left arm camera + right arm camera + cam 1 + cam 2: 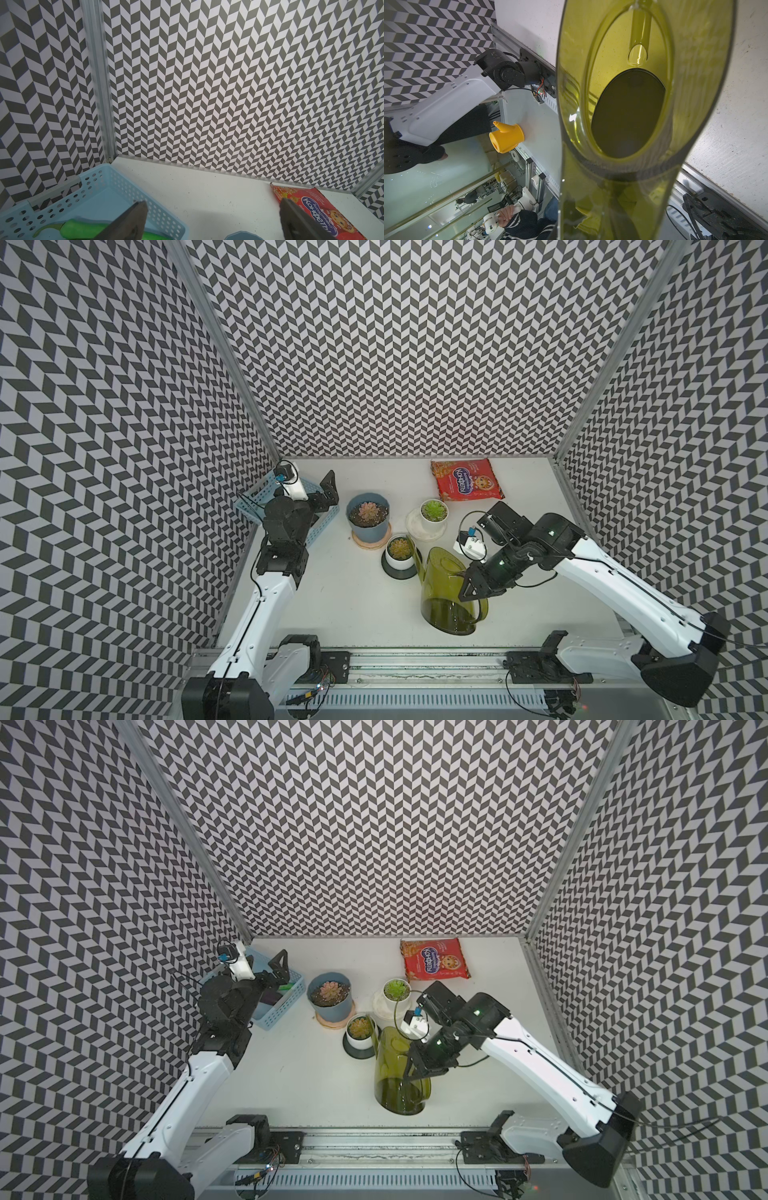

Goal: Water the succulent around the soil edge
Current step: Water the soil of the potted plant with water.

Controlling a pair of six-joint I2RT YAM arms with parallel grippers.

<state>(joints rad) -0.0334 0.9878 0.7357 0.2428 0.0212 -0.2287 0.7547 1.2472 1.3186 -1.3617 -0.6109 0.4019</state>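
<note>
Spout (417, 552) first: it rises from the green watering can (444, 585), and its tip sits right at the rim of the small white pot (398, 561). That's the one on the black saucer (399, 573), with the yellowish succulent (400, 546) in it. From up here I can't tell whether the tip is over the soil or just outside the rim.

My right end effector (467, 591) is clamped on the can's handle, where the loop meets the body. In the right wrist view I'm looking straight down the oval mouth (629, 99) to the dark bottom of the can. Whether the base rests on the counter (340, 605) or hangs just off it, I can't say. The can is in the near middle of the counter, with the small pot just beyond it.

Two more plants sit farther back. There's a pinkish succulent (367, 511) in a blue-grey pot (368, 529) on a cork coaster (361, 545). Beside it, a bright green one grows in a round white pot (434, 523) on a white saucer (413, 526). A red sweets bag (463, 480) lies flat by the back wall.

My left end effector (331, 493) hangs with its fingers wide apart, gripping nothing, over the blue perforated basket (257, 497) at the left edge. A green pepper (83, 227) lies inside.
</note>
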